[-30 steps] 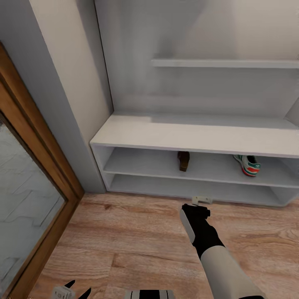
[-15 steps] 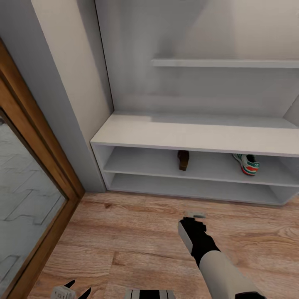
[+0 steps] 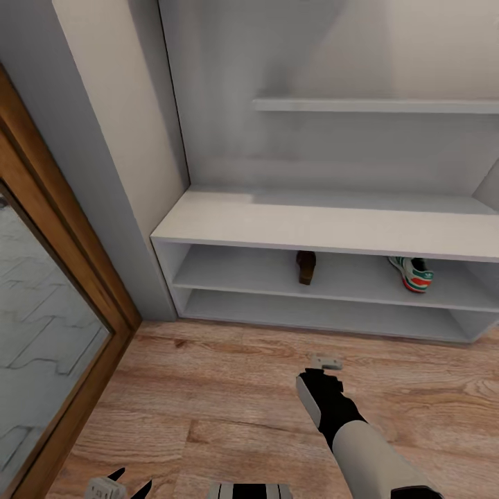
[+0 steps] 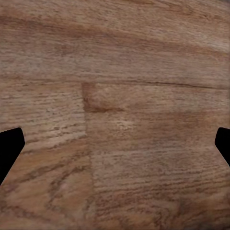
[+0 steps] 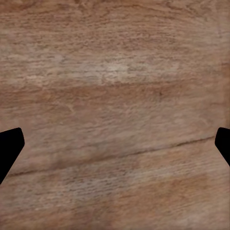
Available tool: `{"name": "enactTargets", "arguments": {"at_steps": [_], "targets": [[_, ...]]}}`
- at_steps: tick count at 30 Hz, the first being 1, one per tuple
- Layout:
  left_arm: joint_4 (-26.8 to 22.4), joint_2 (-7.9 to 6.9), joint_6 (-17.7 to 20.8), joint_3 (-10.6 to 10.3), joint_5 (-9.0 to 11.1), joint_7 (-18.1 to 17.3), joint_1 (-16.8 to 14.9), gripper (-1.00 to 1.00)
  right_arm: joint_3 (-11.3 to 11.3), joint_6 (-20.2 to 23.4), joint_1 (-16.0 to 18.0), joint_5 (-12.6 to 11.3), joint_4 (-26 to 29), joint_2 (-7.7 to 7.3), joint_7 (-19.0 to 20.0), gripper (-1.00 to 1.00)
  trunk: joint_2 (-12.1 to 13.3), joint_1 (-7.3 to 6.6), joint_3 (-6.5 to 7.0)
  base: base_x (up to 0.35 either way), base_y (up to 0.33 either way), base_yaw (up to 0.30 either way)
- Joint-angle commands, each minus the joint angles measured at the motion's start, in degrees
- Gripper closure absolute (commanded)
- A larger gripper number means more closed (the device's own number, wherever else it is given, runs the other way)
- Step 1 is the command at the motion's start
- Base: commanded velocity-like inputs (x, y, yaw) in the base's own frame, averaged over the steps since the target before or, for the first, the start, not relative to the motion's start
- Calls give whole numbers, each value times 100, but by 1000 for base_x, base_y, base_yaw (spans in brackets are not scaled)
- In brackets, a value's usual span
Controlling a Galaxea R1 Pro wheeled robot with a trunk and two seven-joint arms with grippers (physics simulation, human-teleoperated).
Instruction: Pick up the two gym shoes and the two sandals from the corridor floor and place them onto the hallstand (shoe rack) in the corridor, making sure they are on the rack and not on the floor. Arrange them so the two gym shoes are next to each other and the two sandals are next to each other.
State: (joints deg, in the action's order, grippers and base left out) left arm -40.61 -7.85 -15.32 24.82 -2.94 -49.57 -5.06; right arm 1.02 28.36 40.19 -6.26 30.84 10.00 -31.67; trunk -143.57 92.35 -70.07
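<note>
Right gripper (image 5: 115, 143): one, on my black-and-white arm held over the floor in front of the rack. In its wrist view I see two black fingertips (image 5: 9, 146) spread wide to the frame edges, with bare planks between them; released, holding nothing.

Left gripper (image 4: 115, 143): one. Two black fingertips (image 4: 9, 148) likewise wide apart over bare wood; released, empty. From the head view I catch its dark finger points at the lower edge of the picture (image 3: 128, 484).

Hallstand (image 3: 333, 225): one, light grey, matte, bench-shaped, with a flat top board and two low open slots below it. One grey wall shelf (image 3: 378, 105) is visible above, thin and flat.

Sandal (image 3: 305, 267): one counted, dark brown, narrow, resting in the upper slot near its middle.

Gym shoe (image 3: 413, 273): one counted, cream-white with green stripes and a red-orange heel, in the same upper slot, well apart from the sandal toward the right.

Corridor floor (image 3: 222, 402): light-brown wood-grain planks, visible seams and knots.

Door frame (image 3: 66, 235): one, brown wood, at the left, enclosing a pale pane with a hexagon-tile pattern.
</note>
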Motion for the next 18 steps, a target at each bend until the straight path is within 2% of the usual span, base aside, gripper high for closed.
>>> {"name": "enactTargets", "arguments": {"at_steps": [1,6,7,9,14,18], "targets": [[0,3,-24,22,-31,-26,-4,-100,12,6,1,-57,-8,0,-41,-100,-2,-1,-4,0,0,0],[0,3,-24,22,-31,-26,-4,-100,21,-47,-31,-42,-123,0,-30,-100,-2,-1,-4,0,0,0],[0,3,-24,22,-31,-26,-4,-100,41,-388,-120,-30,-235,0,56,-100,-2,-1,-4,0,0,0],[0,3,-24,22,-29,-26,-4,-100,49,-615,-169,-25,-261,-13,138,-100,-2,-1,-4,0,0,0],[0,0,-26,31,-24,-26,-2,-100,61,-1307,-384,9,-361,-292,623,-100,-2,-1,-4,0,0,0],[2,-3,-25,41,-23,-26,2,-100,63,-1718,-526,173,-495,-505,1110,-100,-2,-1,-4,0,0,0]]}}
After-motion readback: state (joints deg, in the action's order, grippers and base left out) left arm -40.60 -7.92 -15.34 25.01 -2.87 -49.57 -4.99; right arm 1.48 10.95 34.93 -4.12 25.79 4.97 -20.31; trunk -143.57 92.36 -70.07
